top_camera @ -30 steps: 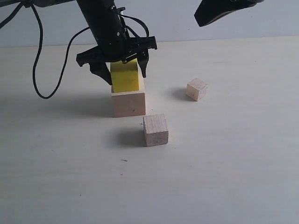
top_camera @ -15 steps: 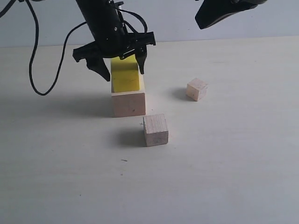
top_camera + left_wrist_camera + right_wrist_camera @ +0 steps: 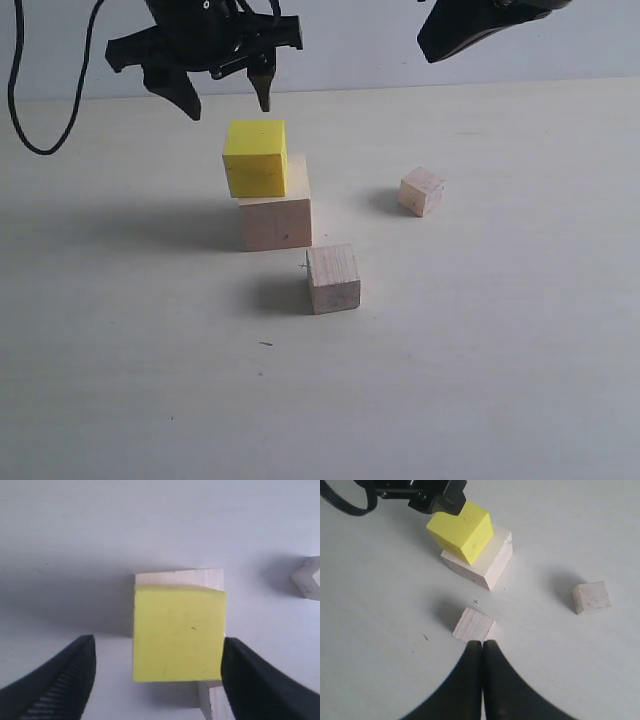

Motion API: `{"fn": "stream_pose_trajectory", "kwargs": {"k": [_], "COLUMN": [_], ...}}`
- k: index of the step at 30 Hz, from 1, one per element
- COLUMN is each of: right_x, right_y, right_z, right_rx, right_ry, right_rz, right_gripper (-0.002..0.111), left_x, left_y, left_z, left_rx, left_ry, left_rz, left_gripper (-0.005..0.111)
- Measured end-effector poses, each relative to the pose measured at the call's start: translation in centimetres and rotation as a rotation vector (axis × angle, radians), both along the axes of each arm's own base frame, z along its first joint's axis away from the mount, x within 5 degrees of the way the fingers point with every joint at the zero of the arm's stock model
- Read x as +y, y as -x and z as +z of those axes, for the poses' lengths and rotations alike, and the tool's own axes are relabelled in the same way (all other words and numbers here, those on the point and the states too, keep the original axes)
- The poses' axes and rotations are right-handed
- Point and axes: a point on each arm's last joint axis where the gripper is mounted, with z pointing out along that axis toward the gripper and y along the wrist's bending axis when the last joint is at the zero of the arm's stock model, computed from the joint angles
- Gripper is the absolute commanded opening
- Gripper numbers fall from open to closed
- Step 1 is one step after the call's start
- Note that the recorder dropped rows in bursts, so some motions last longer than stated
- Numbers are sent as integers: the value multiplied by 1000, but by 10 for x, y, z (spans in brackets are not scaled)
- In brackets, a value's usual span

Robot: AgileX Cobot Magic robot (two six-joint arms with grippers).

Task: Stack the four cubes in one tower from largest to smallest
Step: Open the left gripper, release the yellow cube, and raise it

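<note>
Yellow cube (image 3: 255, 158) atop largest cube (image 3: 276, 222); below left hand (image 3: 228, 108); hand spread apart, empty

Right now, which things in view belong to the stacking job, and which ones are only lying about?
Belong to the job:
- big wood cube
- yellow cube, already on top of it
- middle wood cube, standing alone
- small wood cube, standing alone

Only lying about:
- cable, hanging from the left arm
- small drawn cross
- dark speck
</note>
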Motion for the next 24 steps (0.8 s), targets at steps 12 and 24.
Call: {"fn": "stream_pose_trajectory", "kwargs": {"k": [12,24], "right_x": [0,0], "right_y": [0,0], "right_z": [0,0], "right_rx": [0,0], "right_ry": [0,0], "right_rz": [0,0], "right_gripper": [0,0], "left_x": [2,29], "left_y": [4,1], "left_z": [10,-4], "left_rx": [-24,-7], "left_ry": [-1,-111], "left_rz": [-59,-40], "left_gripper": [12,0]}}
